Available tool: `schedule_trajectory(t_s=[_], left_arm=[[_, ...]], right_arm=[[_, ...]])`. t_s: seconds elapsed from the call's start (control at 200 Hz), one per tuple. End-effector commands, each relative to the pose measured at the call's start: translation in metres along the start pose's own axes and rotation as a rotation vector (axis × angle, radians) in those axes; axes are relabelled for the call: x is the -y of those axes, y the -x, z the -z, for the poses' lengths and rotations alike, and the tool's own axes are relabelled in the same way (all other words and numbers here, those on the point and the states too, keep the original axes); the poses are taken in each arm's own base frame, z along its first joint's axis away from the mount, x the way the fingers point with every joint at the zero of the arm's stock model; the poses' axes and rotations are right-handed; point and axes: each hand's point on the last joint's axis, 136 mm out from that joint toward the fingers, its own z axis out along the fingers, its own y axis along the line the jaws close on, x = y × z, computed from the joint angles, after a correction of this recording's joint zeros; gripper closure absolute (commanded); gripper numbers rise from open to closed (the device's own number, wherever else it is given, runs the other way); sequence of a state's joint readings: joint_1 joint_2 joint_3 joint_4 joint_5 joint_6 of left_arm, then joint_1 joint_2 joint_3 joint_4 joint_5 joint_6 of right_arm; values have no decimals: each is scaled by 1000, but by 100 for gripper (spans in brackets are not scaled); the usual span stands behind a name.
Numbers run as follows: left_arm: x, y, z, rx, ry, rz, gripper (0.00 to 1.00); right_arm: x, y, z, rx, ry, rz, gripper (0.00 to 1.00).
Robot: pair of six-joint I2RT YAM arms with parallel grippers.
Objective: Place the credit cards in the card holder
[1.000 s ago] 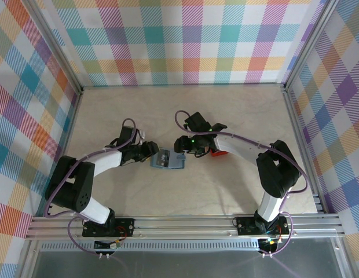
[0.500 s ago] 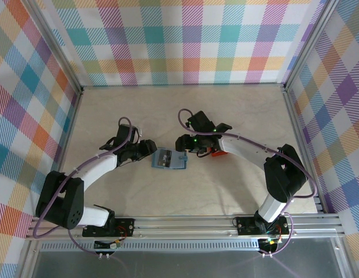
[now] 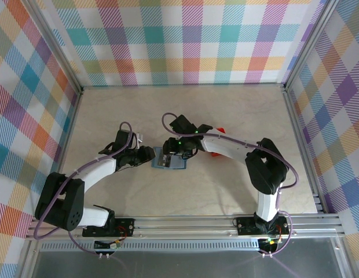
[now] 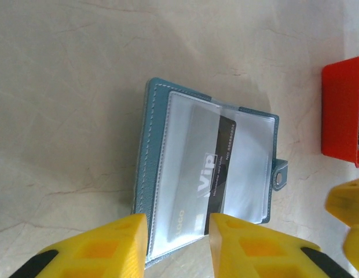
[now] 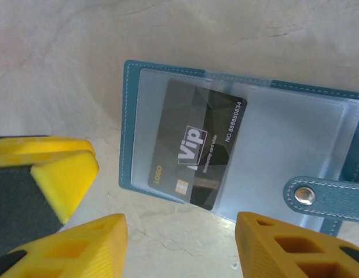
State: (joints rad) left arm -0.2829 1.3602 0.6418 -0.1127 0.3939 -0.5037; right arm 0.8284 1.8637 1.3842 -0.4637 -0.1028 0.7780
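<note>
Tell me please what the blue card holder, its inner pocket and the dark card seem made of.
Card holder: probably leather or imitation, matte teal, pale stitching along the edge.
Inner pocket: clear soft plastic, glossy; the card shows through it.
VIP card: likely stiff plastic, dark with printed lettering.
Snap: looks like shiny metal.

The dark card (image 5: pixel 194 147) lying in the holder (image 5: pixel 131 124) carried "Vip" in large white letters at its middle. "LOGO" stood in small gold letters near one short edge, and "NO 8888…" near the other, its last digits 0834. The fine print under "Vip" was unreadable.
</note>
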Motion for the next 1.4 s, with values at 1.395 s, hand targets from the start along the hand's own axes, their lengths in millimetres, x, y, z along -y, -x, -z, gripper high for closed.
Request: schedule_trajectory(t_s=[1.395], left_arm=[[-14,-5,-14,-33,-35,-76,85]], right_arm=[[-9,0,-59,-127,-34,-158,38]])
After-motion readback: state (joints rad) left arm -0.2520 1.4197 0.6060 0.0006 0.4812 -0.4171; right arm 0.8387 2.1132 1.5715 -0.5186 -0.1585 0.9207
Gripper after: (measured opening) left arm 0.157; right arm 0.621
